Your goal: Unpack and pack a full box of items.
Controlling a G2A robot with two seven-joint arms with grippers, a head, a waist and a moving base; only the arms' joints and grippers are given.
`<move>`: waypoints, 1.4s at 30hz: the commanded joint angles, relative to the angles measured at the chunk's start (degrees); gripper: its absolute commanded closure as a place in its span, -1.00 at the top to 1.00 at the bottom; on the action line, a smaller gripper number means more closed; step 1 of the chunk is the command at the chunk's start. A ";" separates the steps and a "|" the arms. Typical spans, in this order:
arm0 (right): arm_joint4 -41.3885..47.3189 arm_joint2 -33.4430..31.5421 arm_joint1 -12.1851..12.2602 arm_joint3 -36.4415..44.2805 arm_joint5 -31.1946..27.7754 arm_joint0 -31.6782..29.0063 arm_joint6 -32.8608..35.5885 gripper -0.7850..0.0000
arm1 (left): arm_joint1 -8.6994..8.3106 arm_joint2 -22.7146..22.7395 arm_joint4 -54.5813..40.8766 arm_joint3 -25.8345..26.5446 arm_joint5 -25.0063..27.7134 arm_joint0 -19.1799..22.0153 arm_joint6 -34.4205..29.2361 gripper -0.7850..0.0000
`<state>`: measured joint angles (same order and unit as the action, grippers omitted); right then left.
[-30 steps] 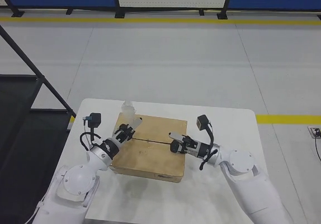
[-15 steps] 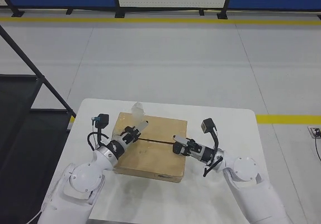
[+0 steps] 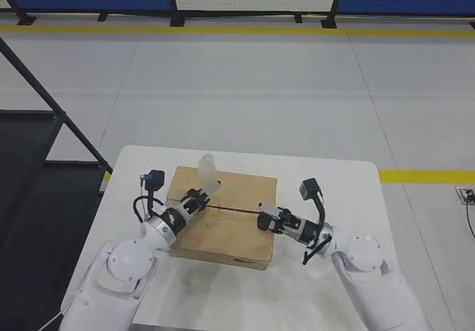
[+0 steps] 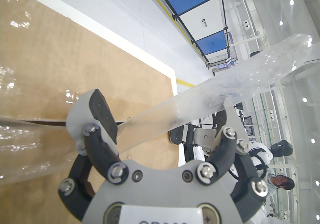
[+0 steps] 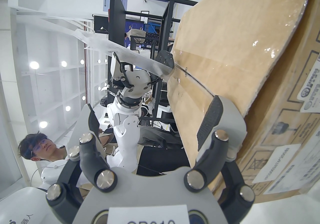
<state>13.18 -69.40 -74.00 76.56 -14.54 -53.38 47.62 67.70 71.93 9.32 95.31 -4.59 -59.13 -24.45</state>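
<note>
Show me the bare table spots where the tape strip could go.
Bare table lies right of the box, toward the far right corner, and along the near edge between the arms. Crowded: the box's top seam, where left tool, tape strip and right tool sit.

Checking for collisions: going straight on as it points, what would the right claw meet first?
Probably the top of the cardboard box: the right claw points along it, one finger at its edge. Beyond lies the left claw; depth unclear.
</note>
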 commanded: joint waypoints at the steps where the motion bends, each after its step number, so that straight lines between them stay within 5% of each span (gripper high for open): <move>1: 0.11 -0.05 0.05 -0.02 -0.12 -0.10 -0.03 1.00 | 0.10 -0.13 -0.25 -0.38 -0.05 0.09 0.34 1.00; 14: -3.22 -0.11 0.09 5.41 -7.96 -1.25 -6.45 1.00 | 0.37 -0.32 0.58 -0.89 0.11 -0.24 1.18 1.00; 19: -16.21 1.50 0.21 12.58 -0.34 0.06 -10.64 1.00 | 0.36 -0.66 2.09 -0.52 0.17 -0.46 0.31 1.00; 29: -17.59 2.07 0.12 13.30 -0.99 0.35 -11.90 1.00 | 0.51 -1.28 4.32 0.00 0.11 -0.71 0.50 1.00; 34: -28.15 5.67 -0.40 13.52 -4.38 3.73 -16.50 1.00 | 0.60 -1.48 4.87 -0.09 0.25 -0.51 0.07 1.00; 42: -44.92 11.77 -1.95 13.48 2.00 10.25 -25.20 1.00 | 0.74 -1.85 5.29 -0.60 0.58 -0.32 -0.72 1.00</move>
<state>-29.67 -58.06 -75.80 90.24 -13.86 -43.82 23.44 68.42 70.14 14.58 94.70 -4.12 -59.43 -25.07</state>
